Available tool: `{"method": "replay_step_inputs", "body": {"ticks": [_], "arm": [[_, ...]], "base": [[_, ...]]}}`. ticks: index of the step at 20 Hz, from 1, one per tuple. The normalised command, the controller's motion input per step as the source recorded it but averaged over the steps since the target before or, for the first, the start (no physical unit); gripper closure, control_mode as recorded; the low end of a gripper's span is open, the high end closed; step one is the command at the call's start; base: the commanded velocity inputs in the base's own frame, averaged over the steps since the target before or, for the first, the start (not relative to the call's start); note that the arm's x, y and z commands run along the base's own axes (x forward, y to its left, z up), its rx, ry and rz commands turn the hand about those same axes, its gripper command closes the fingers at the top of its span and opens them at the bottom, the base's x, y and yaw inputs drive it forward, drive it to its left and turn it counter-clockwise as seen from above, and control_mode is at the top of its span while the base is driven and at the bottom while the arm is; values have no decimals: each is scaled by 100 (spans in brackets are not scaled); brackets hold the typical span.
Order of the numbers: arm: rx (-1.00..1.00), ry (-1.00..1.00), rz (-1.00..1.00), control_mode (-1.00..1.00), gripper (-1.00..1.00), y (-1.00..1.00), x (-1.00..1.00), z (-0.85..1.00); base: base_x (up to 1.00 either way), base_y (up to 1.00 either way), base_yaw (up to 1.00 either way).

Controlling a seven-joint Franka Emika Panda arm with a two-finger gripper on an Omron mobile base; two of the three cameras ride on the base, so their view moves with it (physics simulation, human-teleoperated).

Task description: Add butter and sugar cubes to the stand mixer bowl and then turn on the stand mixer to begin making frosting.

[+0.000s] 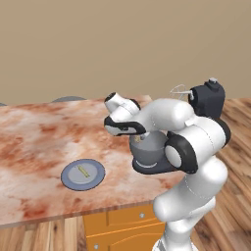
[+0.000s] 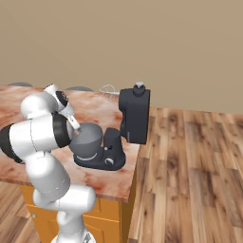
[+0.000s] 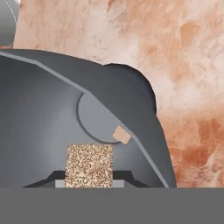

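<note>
Gripper [image 3: 89, 183] clamping sugar cube [image 3: 89, 165] over bowl [image 3: 52, 131] for dropping | second cube [image 3: 121, 134] lying inside at 2 o'clock

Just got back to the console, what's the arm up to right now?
The gripper holds a speckled beige-tan sugar cube over the grey rounded mixer bowl. Another small tan cube already lies at the bowl's bottom. The thin pale-yellow butter stick remains on the round blue-grey plate. The black stand mixer's head is tilted up.
</note>
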Motion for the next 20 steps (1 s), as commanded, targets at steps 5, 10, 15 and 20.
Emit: {"method": "replay_step_inputs", "body": {"ticks": [5, 10, 15, 20], "arm": [[-9, 0, 0, -100, -100, 1, 0, -96], [-1, -5, 0, -100, -100, -12, -21, -25], [3, -7, 0, -100, -100, -20, -43, 12], [14, -8, 2, -100, -100, -4, -53, 75]], "base": [[0, 0, 0], [0, 0, 0], [0, 0, 0], [0, 0, 0]]}}
